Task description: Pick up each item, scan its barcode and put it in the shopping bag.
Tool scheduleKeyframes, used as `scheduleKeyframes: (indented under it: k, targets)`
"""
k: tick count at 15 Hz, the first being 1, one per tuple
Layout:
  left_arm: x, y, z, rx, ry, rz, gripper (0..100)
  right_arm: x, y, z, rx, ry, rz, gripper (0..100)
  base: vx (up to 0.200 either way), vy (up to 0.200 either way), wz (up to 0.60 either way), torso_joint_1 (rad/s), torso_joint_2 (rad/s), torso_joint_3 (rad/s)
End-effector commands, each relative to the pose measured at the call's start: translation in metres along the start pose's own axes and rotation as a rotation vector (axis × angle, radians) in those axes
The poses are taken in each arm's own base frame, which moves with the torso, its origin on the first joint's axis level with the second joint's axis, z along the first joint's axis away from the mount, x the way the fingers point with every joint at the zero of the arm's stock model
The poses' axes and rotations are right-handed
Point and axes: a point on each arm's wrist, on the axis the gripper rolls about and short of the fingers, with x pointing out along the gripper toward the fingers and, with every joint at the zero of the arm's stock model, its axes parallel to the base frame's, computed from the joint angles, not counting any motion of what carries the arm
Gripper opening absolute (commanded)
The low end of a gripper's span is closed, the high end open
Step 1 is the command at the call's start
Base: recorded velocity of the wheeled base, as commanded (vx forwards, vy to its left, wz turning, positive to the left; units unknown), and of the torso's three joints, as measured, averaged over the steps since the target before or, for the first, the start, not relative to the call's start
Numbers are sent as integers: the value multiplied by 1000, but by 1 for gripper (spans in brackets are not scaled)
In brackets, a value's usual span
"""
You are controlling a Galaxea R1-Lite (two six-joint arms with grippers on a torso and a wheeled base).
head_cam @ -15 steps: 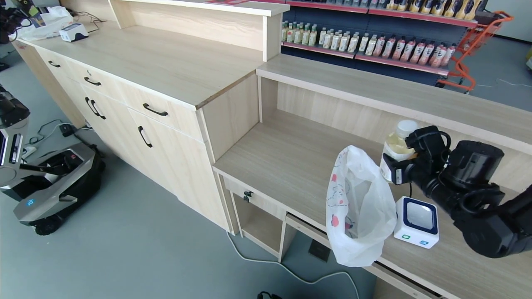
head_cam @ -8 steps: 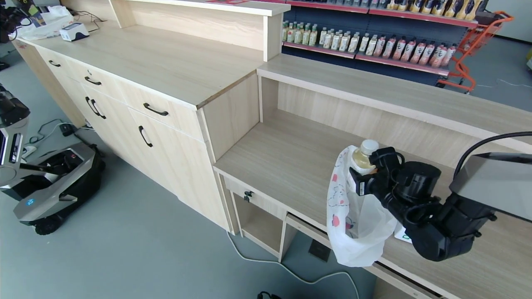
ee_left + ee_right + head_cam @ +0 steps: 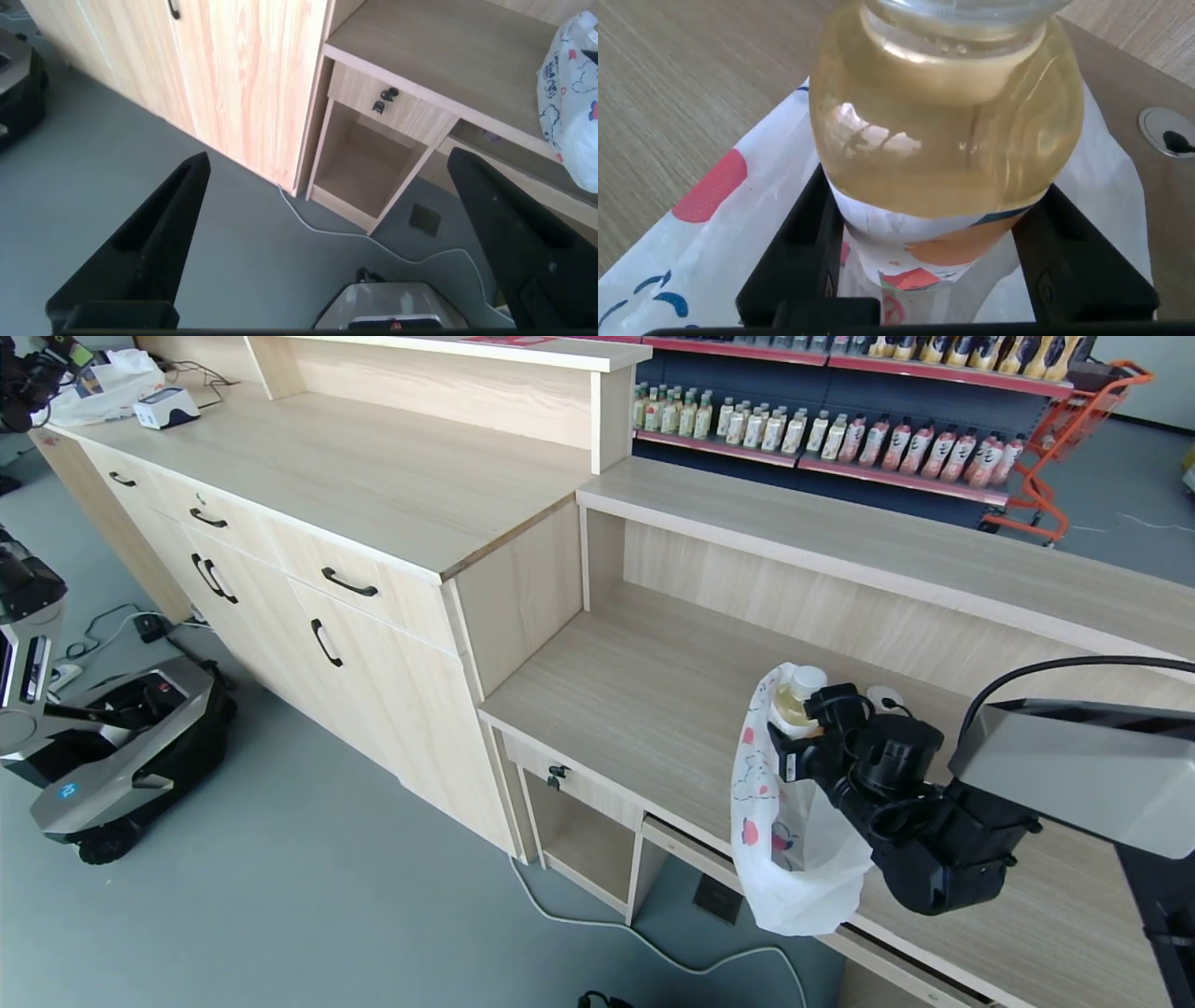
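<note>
A clear bottle (image 3: 794, 702) of yellowish drink with a white cap is held by my right gripper (image 3: 810, 728), which is shut on it right at the mouth of the white shopping bag (image 3: 780, 840). In the right wrist view the bottle (image 3: 943, 140) sits between the black fingers (image 3: 813, 243), with the bag's printed plastic (image 3: 710, 196) under it. The bag hangs over the front edge of the lower counter (image 3: 644, 681). My left gripper (image 3: 327, 233) hangs open over the grey floor in front of the counter's small locked drawer (image 3: 388, 101), with nothing between its fingers.
A cable grommet (image 3: 883, 695) sits in the counter just behind the bag. A raised shelf ledge (image 3: 840, 541) runs along the back. Tall cabinets with drawers (image 3: 308, 579) stand to the left. Store shelves of bottles (image 3: 822, 429) line the back.
My right arm has carried the bottle leftward from above the scanner to the bag's mouth and lowered it. The arm now covers the scanner.
</note>
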Motion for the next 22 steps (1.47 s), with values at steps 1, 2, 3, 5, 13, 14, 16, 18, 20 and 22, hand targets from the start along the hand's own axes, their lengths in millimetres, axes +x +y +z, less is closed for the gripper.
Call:
scheduleKeyframes:
  k: [1, 2, 3, 5, 13, 14, 16, 18, 20, 22]
  targets:
    - [0, 0, 0, -1, 0, -1, 100, 6, 3, -14, 4, 18, 1, 0, 0, 0, 0, 0, 0, 0]
    - [0, 0, 0, -1, 0, -1, 100, 10, 4, -19, 4, 20, 2, 0, 0, 0, 0, 0, 0, 0]
    - [0, 0, 0, -1, 0, -1, 100, 10, 5, -24, 3, 27, 3, 0, 0, 0, 0, 0, 0, 0]
    - [0, 0, 0, -1, 0, -1, 100, 9, 5, -28, 4, 35, 3, 0, 0, 0, 0, 0, 0, 0]
    - [0, 0, 0, -1, -1, 1, 100, -52, -27, 111, -33, -96, -26, 100, 0, 0, 0, 0, 0, 0]
    - [0, 0, 0, -1, 0, -1, 100, -79, -35, 133, -47, -97, -29, 100, 0, 0, 0, 0, 0, 0]
    - [0, 0, 0, -1, 0, -1, 100, -128, -52, 153, -99, -36, -47, 100, 0, 0, 0, 0, 0, 0]
    - [0, 0, 0, -1, 0, -1, 100, -166, -83, 170, -112, 28, -136, 100, 0, 0, 0, 0, 0, 0]
    - [0, 0, 0, -1, 0, -1, 100, -202, -123, 165, -185, 185, -294, 100, 0, 0, -300, 4, 1, 1]
    - [0, 0, 0, -1, 0, -1, 100, -238, -155, 154, -194, 387, -459, 100, 0, 0, -600, 0, -2, 0]
